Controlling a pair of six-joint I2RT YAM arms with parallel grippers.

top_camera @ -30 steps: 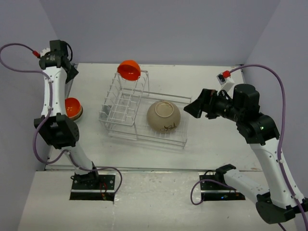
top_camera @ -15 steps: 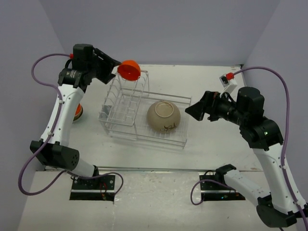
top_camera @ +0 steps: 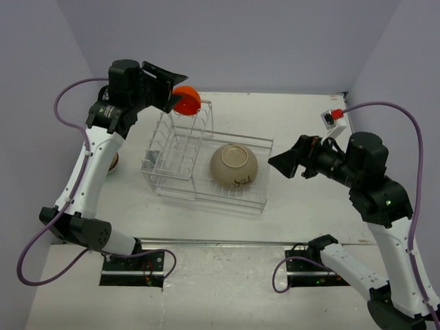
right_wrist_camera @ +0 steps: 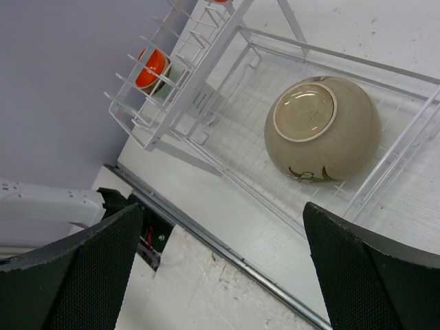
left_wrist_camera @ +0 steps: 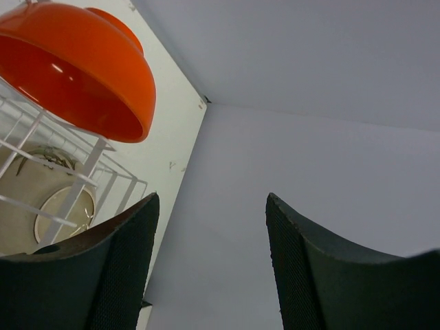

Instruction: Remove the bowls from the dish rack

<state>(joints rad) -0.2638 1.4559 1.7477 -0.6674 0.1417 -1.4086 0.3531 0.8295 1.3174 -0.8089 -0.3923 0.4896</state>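
My left claw (left_wrist_camera: 211,199) gaped wide, holding nothing. The orange bowl (left_wrist_camera: 75,69) sat atop the dish rack (left_wrist_camera: 95,161), just outside its jaws.

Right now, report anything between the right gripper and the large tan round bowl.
Only the white wire dish rack's low end wall, between the right gripper and the tan bowl; nothing covers it above.

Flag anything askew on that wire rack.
The small orange bowl perches tilted atop the far corner of the tall section of the white wire dish rack, apparently not slotted between the wires. Nothing else stands out.
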